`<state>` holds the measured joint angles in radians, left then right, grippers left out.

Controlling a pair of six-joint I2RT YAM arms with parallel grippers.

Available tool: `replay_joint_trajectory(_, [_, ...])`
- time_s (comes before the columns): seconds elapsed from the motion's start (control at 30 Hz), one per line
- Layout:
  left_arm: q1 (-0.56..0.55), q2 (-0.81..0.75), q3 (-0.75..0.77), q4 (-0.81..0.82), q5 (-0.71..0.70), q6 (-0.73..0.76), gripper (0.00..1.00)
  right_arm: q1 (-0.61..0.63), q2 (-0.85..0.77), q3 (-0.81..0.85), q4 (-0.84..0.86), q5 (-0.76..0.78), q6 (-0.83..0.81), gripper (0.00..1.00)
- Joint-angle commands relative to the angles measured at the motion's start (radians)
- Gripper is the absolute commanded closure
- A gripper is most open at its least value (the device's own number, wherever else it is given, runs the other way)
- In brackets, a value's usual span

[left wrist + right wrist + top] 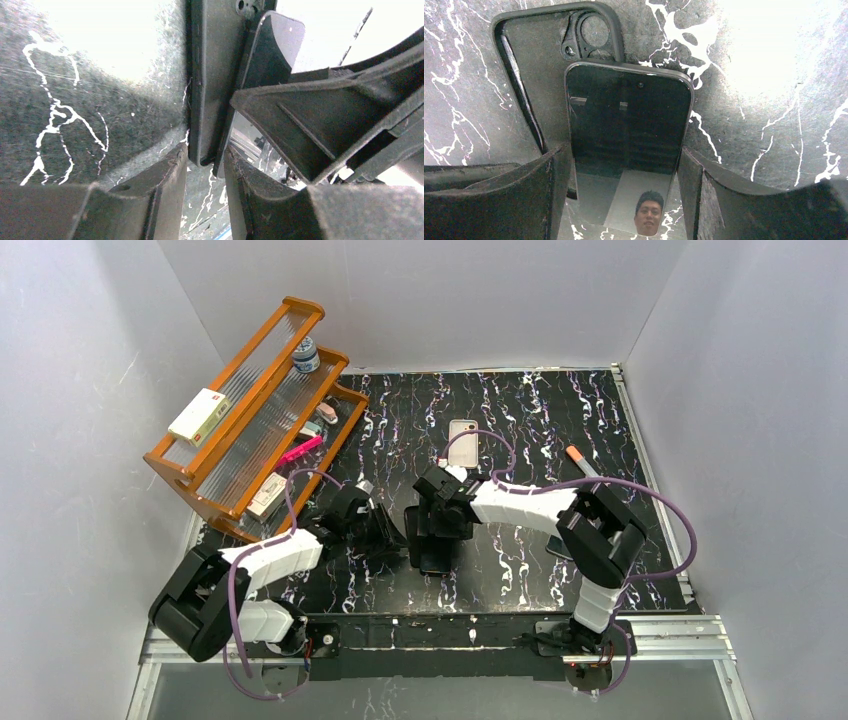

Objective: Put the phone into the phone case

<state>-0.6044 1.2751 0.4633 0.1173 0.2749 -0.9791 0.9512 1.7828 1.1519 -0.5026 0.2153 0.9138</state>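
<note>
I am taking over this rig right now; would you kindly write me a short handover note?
Right gripper: shut on the phone, screen up, held tilted over a black case lying on the table.
Left gripper: jaws close on either side of that case's end; I cannot tell whether they clamp it.
A pale case lies apart, farther back, with nothing touching it.
Done: the phone is brought to the black case and overlaps it.
Left: the phone is not yet pressed in; align it and seat it.
</note>
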Motion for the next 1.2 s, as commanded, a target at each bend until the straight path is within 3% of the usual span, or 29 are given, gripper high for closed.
replay_joint_trajectory(0.0, [0.002, 0.006, 0.036, -0.085, -0.035, 0.033, 0.68, 0.002, -0.064, -0.007, -0.016, 0.04, -0.022, 0.53])
replay_joint_trajectory(0.57, [0.014, 0.05, 0.072, -0.101, -0.03, 0.065, 0.67, 0.002, -0.143, -0.026, 0.114, -0.021, -0.097, 0.58])
replay_joint_trajectory(0.9, [0.138, -0.052, 0.093, -0.266, -0.026, 0.119, 0.42, 0.001, -0.175, -0.087, 0.395, -0.044, -0.283, 0.58])
replay_joint_trajectory(1.17, [0.157, -0.08, 0.126, -0.338, -0.038, 0.139, 0.35, 0.001, -0.162, -0.136, 0.495, -0.062, -0.37, 0.59])
